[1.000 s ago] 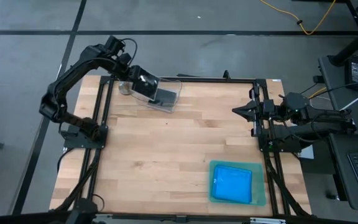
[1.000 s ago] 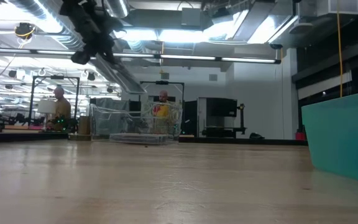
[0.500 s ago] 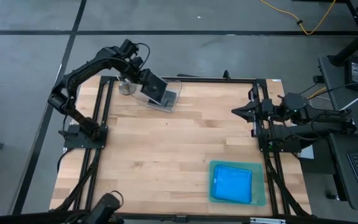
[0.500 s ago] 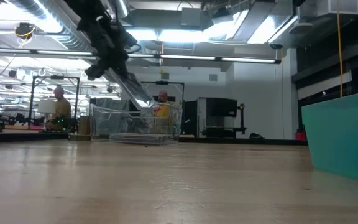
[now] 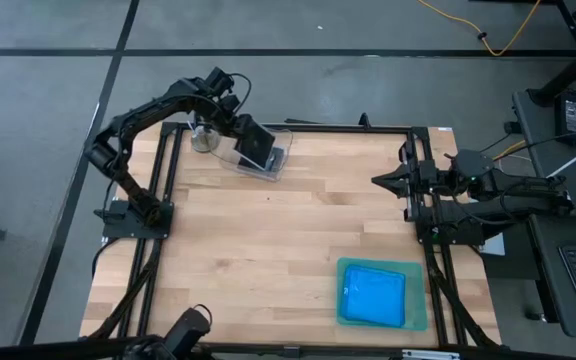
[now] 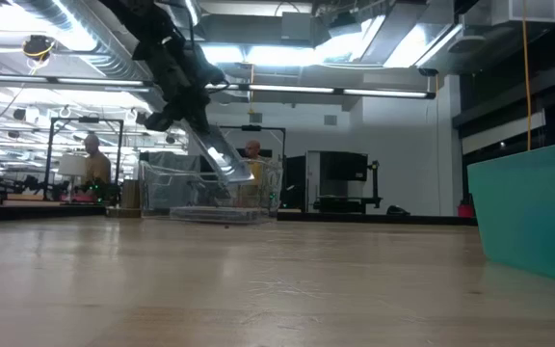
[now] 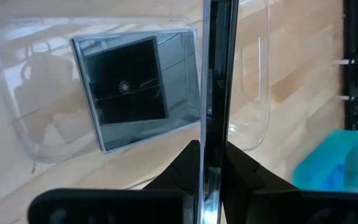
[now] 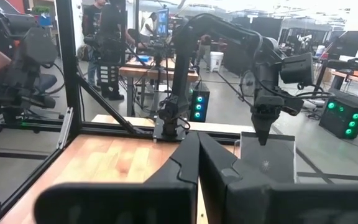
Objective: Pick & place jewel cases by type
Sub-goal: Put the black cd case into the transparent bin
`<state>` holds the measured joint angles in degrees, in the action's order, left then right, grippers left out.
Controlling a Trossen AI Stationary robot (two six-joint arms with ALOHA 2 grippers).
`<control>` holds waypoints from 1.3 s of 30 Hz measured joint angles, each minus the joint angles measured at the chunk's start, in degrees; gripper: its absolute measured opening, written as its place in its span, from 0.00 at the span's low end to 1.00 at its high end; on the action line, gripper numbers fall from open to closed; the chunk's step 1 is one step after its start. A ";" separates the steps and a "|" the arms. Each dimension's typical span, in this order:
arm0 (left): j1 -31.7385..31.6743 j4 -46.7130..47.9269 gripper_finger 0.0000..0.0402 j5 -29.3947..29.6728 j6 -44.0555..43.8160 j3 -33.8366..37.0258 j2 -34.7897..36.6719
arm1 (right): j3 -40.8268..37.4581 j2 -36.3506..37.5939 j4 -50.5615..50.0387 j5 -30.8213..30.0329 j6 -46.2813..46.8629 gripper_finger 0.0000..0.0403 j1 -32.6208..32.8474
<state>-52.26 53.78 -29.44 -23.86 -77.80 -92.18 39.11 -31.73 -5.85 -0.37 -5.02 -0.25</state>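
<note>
My left gripper (image 5: 240, 128) hangs over the clear tub (image 5: 276, 160) at the table's far left, shut on a dark square CD case (image 5: 256, 143). In the low view the case (image 6: 218, 149) slants down from the gripper (image 6: 187, 114) toward the tub (image 6: 205, 198). Another dark case (image 7: 135, 87) lies flat on the tub's floor. Bright blue cases (image 5: 374, 293) lie stacked in the green tray (image 5: 420, 300) near the right front corner. My right gripper (image 5: 380, 180) waits shut at the table's right edge, touching nothing. My left gripper pinches the dark case between its two fingers (image 7: 244, 171), which sit on either flat face near one edge (image 7: 215, 140). It comes from above, slanting. The case is lifted clear and hangs tilted below the fingers, over the tub.
A small round object (image 5: 204, 140) sits at the far left corner beside the tub. The black frame rails (image 5: 298, 127) run along the table's edges. Bare wood (image 5: 288, 240) spreads across the table's middle. People stand in the room beyond the table.
My left gripper has carried the dark case toward the table's right and downward, from beside the tub's left end to above its middle. The case now hangs lower, its free end close to the tub. The right arm has kept still.
</note>
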 joint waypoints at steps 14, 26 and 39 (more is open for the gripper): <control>2.43 -5.09 0.07 -0.41 -1.96 -0.02 -5.76 | 0.00 0.01 -1.01 0.01 -1.29 0.02 0.00; 4.71 -7.79 0.07 -0.30 -4.04 -0.04 -8.97 | 0.00 0.01 -2.94 0.03 0.27 0.02 0.00; 4.95 -9.16 0.09 0.85 -5.63 -0.04 -9.95 | 0.00 0.03 -3.67 0.49 0.20 0.02 0.01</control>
<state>-47.31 44.62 -28.59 -29.50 -77.84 -102.13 39.11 -31.70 -9.52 0.12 -4.82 -0.24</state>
